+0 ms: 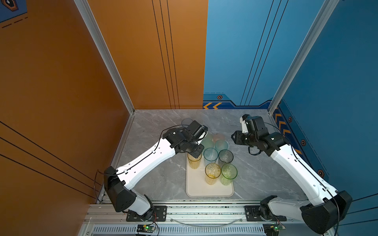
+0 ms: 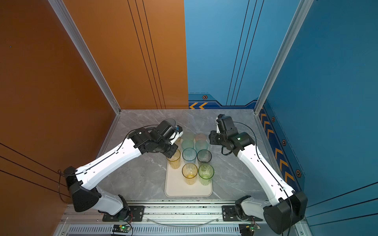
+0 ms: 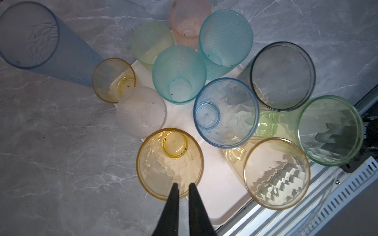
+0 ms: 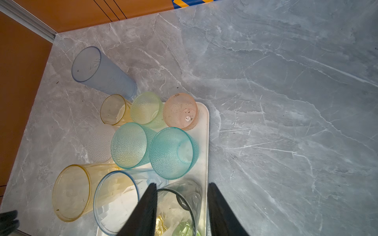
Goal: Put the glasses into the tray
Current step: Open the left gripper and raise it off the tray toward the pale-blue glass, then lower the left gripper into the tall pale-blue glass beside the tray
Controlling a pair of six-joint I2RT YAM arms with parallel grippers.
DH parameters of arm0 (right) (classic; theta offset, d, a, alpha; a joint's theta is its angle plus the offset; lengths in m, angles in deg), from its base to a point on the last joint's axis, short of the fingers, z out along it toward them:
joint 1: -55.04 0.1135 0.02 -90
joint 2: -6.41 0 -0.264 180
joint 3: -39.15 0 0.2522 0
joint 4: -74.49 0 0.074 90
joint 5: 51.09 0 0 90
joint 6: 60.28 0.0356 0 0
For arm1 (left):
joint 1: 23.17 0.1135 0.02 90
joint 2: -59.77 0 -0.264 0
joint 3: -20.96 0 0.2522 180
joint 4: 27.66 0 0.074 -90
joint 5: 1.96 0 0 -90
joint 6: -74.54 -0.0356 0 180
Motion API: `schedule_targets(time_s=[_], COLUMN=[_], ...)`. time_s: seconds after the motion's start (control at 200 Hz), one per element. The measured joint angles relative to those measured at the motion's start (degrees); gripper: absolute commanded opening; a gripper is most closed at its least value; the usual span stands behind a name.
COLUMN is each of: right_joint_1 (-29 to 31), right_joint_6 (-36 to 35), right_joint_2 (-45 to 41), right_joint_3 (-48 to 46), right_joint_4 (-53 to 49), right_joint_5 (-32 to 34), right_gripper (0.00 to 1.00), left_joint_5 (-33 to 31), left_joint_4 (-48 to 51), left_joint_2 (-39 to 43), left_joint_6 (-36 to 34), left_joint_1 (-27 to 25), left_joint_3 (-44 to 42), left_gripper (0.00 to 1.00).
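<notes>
My left claw (image 3: pixel 183 186) hovers with tips almost together over the near rim of the ribbed yellow plastic tumbler (image 3: pixel 163 163). That tumbler stands upright just inside the cream rectangular tray (image 3: pixel 216 196). The claw does not nip its wall. Straight ahead of this claw, the small amber tumbler (image 3: pixel 113 79) stands upright in the tray and the tall frosted blue tumbler (image 3: pixel 28 34) on the grey marbled bench (image 3: pixel 51 143), so I judge the left arm nearer. My right claw (image 4: pixel 182 185) hangs apart above the smoky grey tumbler (image 4: pixel 190 202).
</notes>
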Motion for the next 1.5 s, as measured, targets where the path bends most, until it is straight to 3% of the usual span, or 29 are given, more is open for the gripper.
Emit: schedule_targets(time_s=[0.486, 0.896, 1.157, 1.497], right_joint_1=[0.00, -0.28, -1.05, -3.45], right_joint_6=[0.02, -1.25, -2.71, -4.24], right_joint_2=[1.99, 4.02, 7.45, 10.99], right_joint_3=[0.00, 2.36, 5.75, 8.55], right_joint_4=[1.38, 0.76, 0.15, -0.28], right_joint_5=[-1.09, -1.25, -1.60, -3.87], right_gripper=[0.40, 0.40, 0.41, 0.42], left_joint_5=[-0.39, 0.66, 2.25, 4.00], left_joint_4=[-2.97, -6.62, -8.37, -10.93], left_joint_2=[-0.17, -8.07, -15.15, -24.79], left_joint_6=[1.33, 2.67, 3.89, 4.59], left_joint_1=[14.78, 23.28, 26.25, 27.41], left_joint_3=[3.08, 6.86, 12.11, 20.15], left_gripper=[0.13, 0.13, 0.20, 0.20])
